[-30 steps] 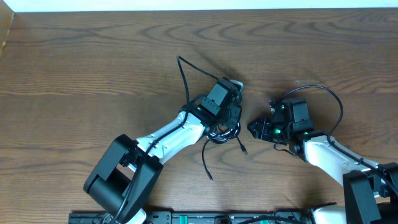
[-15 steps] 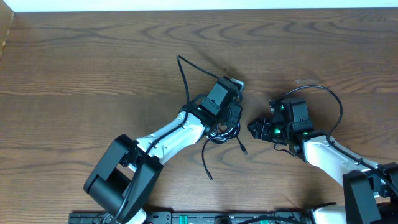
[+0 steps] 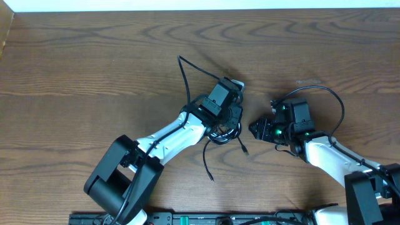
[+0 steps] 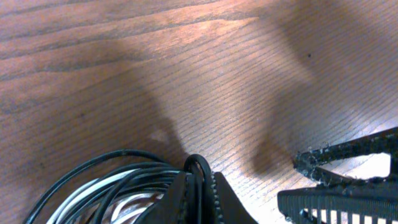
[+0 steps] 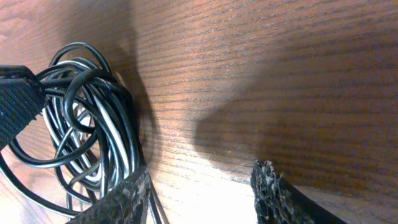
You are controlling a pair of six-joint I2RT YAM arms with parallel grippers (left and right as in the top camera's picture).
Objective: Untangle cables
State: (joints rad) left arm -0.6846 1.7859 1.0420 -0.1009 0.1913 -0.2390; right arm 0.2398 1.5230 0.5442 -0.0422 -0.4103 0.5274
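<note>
On the bench (image 3: 94, 62), black cable (image 4: 124, 152) and white cable (image 5: 106, 134) lie tangled.
Left end effector (image 4: 199, 177) pinches the black cable; right end effector (image 5: 202, 177) stands spread.

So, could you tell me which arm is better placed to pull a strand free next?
Likely the right: the right gripper stands open beside the coiled cables, while the left gripper is shut on a black cable loop, anchoring the bundle.

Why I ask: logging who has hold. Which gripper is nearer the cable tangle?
Left. The left gripper is shut on a black loop of the cable tangle; the right gripper stands open just beside it, holding nothing.
</note>
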